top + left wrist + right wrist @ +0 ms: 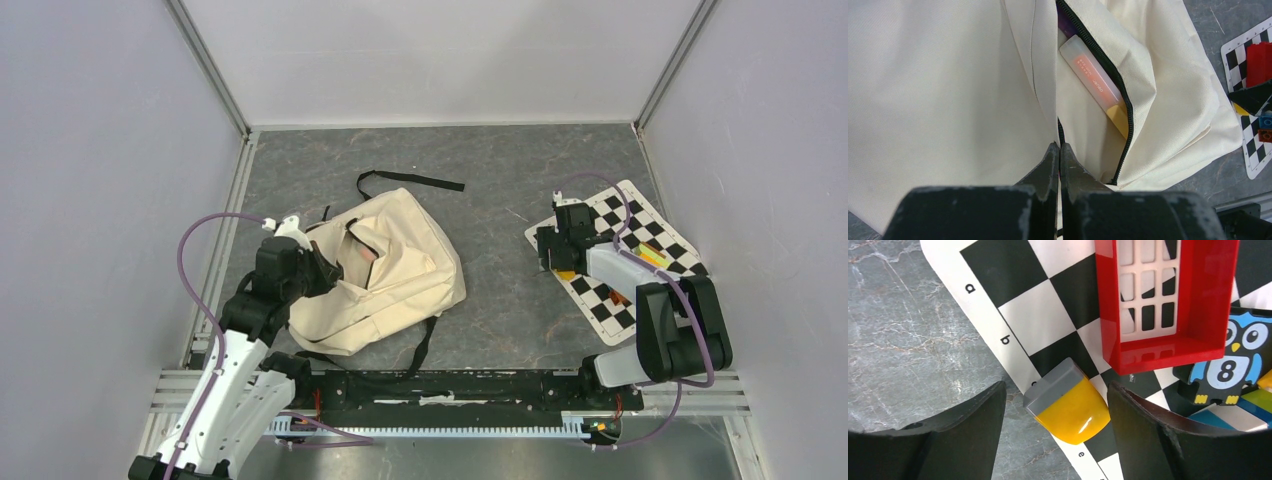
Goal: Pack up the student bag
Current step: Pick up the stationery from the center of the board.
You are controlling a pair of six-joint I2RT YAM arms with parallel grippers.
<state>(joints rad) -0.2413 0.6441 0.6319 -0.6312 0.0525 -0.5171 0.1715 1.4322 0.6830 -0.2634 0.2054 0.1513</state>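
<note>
One student bag (385,270), one chequered mat (640,225) and two grippers are in view.

The left gripper (1059,150) has its fingers pressed flat together. They pinch the bag's cloth where a seam and the black zipper trim run in between the tips. The bag lies slumped on the table directly ahead of and under this gripper. It is soft, matte cream woven fabric, creased into loose folds. Just beyond the fingertips and to their right a zipped pocket gapes, and one translucent plastic case (1093,80) lies inside it. The case is long and flat, with a pink and yellow glow. One thin black strap (420,180) trails on the table past the far side of the bag.

The right gripper (1055,390) has its jaws standing wide apart and grips nothing. Between its fingers sits one yellow block (1070,412), glossy and rounded with a flat grey cap. It lies just beside the right finger, and I cannot tell whether they touch. Beyond that finger are one red frame (1208,290), shiny plastic with a pale grid inside, and one owl tile (1228,370) bearing an 8. All three rest on the mat's smooth black and white squares. To the left of the fingers is the table (908,315), grey and veined like marble.
</note>
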